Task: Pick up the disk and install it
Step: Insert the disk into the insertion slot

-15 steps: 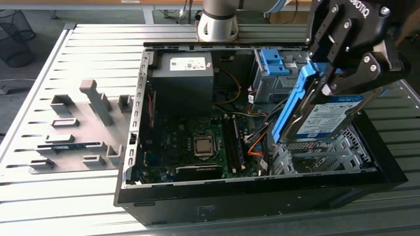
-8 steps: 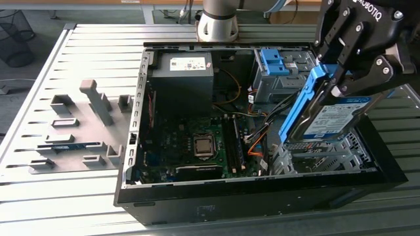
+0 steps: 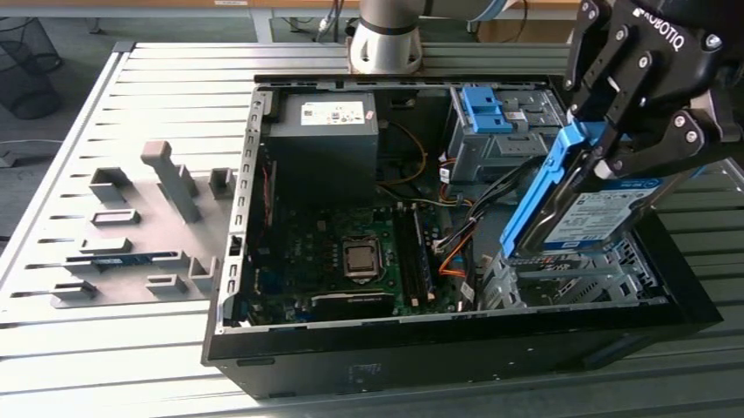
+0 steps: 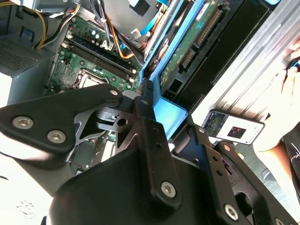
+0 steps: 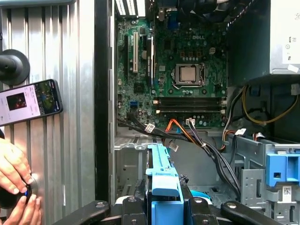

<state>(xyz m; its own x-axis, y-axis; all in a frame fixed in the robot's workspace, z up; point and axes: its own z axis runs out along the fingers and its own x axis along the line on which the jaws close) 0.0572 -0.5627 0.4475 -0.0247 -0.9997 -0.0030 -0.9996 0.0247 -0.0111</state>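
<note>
Claw [image 3: 607,161] clamping disk [image 3: 591,218], phone [image 5: 30,101] in first wrist view

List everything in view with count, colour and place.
disk: one, silver with blue frame, held tilted above the drive cage
computer case: one, black, open, on the table
motherboard: one, green, inside the case
power supply: one, dark, inside the case
bracket: one, blue, inside the case
table: one, grey slotted metal, under the case
fixtures: several, grey, on the table, exterior view's left
phone: one, black, on the table beside the case
hands: two, near the phone
gripper: one, black, shut on the disk
</note>
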